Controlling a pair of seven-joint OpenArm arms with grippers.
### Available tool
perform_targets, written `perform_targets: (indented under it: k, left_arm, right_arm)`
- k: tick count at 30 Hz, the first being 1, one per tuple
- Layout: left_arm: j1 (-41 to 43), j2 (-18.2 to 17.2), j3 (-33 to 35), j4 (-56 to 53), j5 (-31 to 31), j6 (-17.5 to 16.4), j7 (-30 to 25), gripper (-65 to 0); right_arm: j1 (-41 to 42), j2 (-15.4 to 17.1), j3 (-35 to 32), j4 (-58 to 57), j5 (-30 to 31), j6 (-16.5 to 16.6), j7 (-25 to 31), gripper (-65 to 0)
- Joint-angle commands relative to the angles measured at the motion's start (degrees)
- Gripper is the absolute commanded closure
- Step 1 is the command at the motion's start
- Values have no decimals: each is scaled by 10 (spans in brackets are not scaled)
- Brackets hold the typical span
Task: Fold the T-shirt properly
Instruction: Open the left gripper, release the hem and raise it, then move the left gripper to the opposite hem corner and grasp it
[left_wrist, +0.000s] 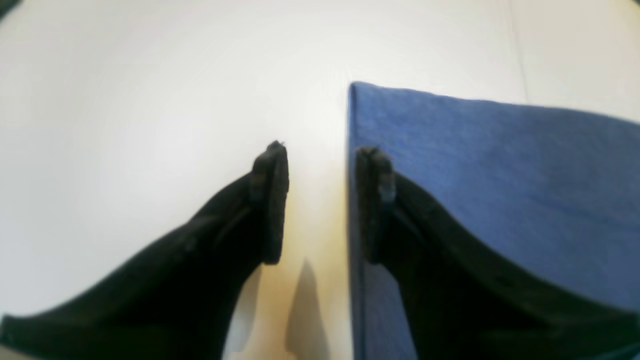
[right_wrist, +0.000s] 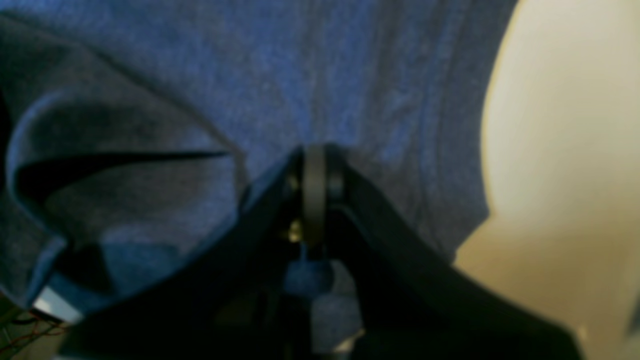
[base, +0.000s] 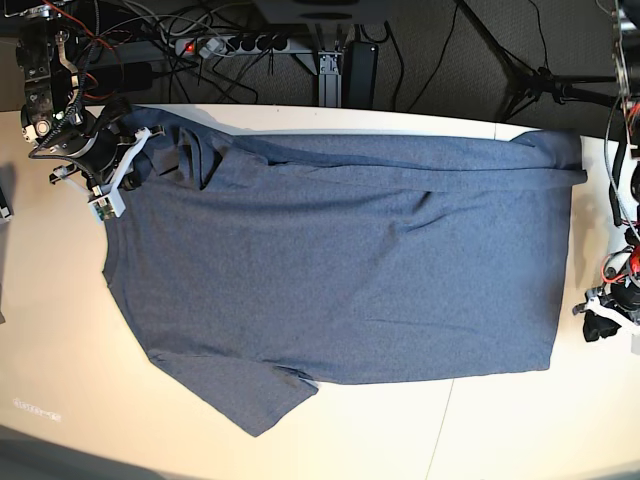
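The T-shirt (base: 340, 270) lies spread on the white table (base: 500, 430), plain blue-grey side up. Its neck end is at the left, its hem at the right, and one sleeve (base: 250, 390) points toward the front. My right gripper (base: 140, 150) is at the shirt's back left corner. In the right wrist view it (right_wrist: 315, 152) is shut on a bunched fold of the T-shirt (right_wrist: 325, 75). My left gripper (base: 598, 325) sits just off the hem at the right. In the left wrist view it (left_wrist: 324, 150) is open and empty, one finger (left_wrist: 375, 200) over the T-shirt's (left_wrist: 500, 175) straight edge.
A power strip (base: 230, 45) and cables lie behind the table's back edge. A stand's legs (base: 540, 75) are at the back right. The shirt's far long side is folded over into a ridge (base: 400, 165). Bare table shows along the front and at the left (base: 50, 330).
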Motion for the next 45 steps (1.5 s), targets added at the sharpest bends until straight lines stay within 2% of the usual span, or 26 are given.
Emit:
perform_targets:
  k: [1, 10, 13, 18, 22, 27, 40, 42, 45]
  left_arm:
    - [-38, -8, 9, -17, -5, -12, -20, -258]
    - [-174, 61, 93, -235, 24, -21, -59, -257]
    - [-196, 80, 108, -283, 55, -21, -90, -257]
    - [-207, 96, 109, -335, 69, -19, -110, -257]
    - [-207, 107, 109, -352, 93, -19, -121, -257]
    - [-207, 120, 109, -356, 94, -19, -122, -257]
    - [-209, 123, 109, -355, 94, -23, -120, -253]
    - [-209, 123, 109, -356, 94, -26, -120, -243]
    - [-209, 125, 109, -356, 94, -26, -119, -189]
  right_arm:
    - [-5, 8, 2, -2, -13, 2, -32, 0]
    - [-5, 8, 2, -3, -15, 3, -37, 0]
    - [-5, 8, 2, -3, -15, 3, -37, 0]
    - [-5, 8, 2, -3, -15, 3, -41, 0]
    - [-5, 8, 2, -3, -15, 3, -41, 0]
    - [-5, 8, 2, -3, -15, 3, -41, 0]
    - [-5, 8, 2, -3, -15, 3, -40, 0]
    - [-5, 8, 2, -3, -15, 3, -40, 0]
    - [-5, 8, 2, -3, -14, 3, -38, 0]
